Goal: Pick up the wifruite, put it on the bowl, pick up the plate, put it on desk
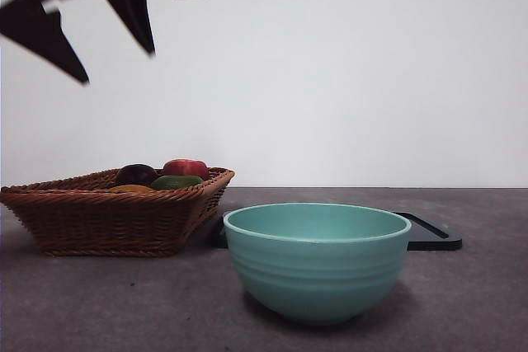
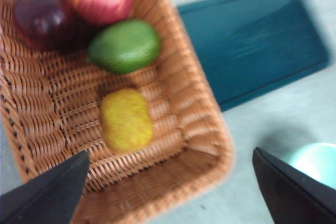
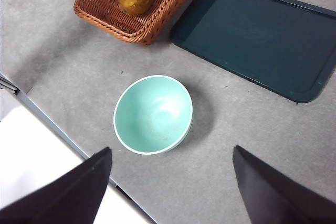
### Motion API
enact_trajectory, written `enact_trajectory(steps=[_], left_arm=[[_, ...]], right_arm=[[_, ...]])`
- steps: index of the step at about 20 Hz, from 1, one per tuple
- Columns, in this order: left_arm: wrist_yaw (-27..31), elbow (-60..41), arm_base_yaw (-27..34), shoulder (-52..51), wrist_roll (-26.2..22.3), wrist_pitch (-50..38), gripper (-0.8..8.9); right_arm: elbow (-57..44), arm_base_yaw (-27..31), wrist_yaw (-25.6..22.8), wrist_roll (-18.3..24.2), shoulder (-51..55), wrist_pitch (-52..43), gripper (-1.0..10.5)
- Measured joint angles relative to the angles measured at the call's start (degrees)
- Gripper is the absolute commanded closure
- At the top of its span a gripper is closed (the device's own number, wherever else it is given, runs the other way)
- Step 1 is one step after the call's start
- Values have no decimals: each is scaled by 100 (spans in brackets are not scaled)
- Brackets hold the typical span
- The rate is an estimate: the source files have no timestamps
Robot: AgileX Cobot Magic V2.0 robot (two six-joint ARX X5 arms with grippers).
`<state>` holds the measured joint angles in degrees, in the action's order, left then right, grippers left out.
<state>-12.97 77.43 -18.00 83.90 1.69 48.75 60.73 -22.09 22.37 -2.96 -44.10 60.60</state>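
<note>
Front view looks evenly lit and pretty flat to us, with only a soft shadow under the bowl (image 1: 317, 260) on the tabletop (image 1: 99, 302). The dark arm at 11 o'clock is smeared. Left wrist view is blurry all over, basket (image 2: 173, 98) weave included. Right wrist view is sharp and bright.

Left gripper (image 2: 170, 187): jaws spread wide, nothing between the fingertips; picture blurred.
Left arm: high up, seen in the front view as dark tips at the top corner (image 1: 82, 14).
Right gripper (image 3: 170, 182): jaws wide apart, nothing held between them.
</note>
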Motion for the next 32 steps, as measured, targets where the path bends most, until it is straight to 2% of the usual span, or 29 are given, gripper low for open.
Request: enact_trajectory(steps=[9, 22, 23, 28, 32], left_arm=[[706, 7, -140, 1231, -232, -610, 319], [754, 11, -164, 2164, -249, -787, 322], [754, 11, -164, 2194, -249, -785, 333], [756, 11, -168, 2212, -249, -785, 553], [754, 22, -168, 2212, -249, -723, 574]], right_arm=[[0, 0, 0, 0, 0, 0, 577], [0, 0, 0, 0, 0, 0, 577], [0, 0, 0, 0, 0, 0, 577], [0, 0, 0, 0, 0, 0, 577], [0, 0, 0, 0, 0, 0, 577]])
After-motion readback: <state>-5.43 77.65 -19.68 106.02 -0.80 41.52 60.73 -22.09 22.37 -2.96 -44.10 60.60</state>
